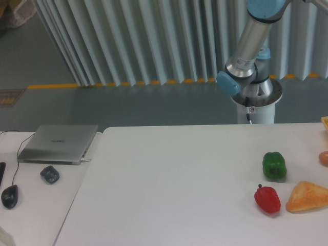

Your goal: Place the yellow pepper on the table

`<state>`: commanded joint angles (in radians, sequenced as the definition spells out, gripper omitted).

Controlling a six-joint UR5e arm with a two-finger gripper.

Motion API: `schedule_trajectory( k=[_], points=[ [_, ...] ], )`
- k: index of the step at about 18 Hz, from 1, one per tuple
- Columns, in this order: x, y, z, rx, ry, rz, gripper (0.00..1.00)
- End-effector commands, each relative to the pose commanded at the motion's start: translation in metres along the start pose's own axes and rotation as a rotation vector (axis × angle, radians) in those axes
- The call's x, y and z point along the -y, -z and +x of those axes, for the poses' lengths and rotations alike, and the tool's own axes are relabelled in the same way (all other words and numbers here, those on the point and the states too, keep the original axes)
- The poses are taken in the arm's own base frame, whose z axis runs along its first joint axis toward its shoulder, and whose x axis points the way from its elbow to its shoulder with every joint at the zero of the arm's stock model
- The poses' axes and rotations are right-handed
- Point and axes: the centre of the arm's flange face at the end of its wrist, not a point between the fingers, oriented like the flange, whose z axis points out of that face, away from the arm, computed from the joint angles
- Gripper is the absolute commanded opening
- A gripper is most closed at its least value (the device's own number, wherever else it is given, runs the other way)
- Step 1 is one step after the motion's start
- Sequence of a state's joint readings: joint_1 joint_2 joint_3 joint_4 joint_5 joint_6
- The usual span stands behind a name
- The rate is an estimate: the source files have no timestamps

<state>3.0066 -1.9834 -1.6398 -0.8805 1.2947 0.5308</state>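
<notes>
Nearest, on the large plain white desk with rounded corners (169, 179): one glossy red bell pepper (267, 199), just beside one orange-yellow wedge-shaped bread-like piece (306, 197) at the right edge. On the smaller white desk (36, 210) to the left: one black computer mouse (9, 196) with its cable, and one small dark grey lump (49, 174).

A little farther back on the large desk: one glossy green bell pepper (274, 165), upright, near the red one but not touching. One pinkish-orange rounded thing (324, 158), cut off by the right edge.

Farther back on the left: one closed silver laptop (59, 143).

At the large desk's far right edge: one small yellow sliver (325, 122), too cropped to say whether this is the yellow pepper.

Behind the desk: one silver and light-blue robot arm (251, 46) on a white pedestal, rising out of the top of the frame. Jaws out of view, so cannot tell whether apart or together. Beyond, a pleated grey curtain (138, 41).
</notes>
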Motion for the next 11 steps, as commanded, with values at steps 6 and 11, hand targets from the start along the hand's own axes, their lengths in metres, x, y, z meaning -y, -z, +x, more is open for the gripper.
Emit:
schedule_trajectory(
  k=[6, 11],
  points=[
    [0.001, -0.009, 0.000, 0.001, 0.006, 0.001, 1.00],
    [0.004, -0.014, -0.004, 0.002, 0.009, -0.001, 0.93]
  ],
)
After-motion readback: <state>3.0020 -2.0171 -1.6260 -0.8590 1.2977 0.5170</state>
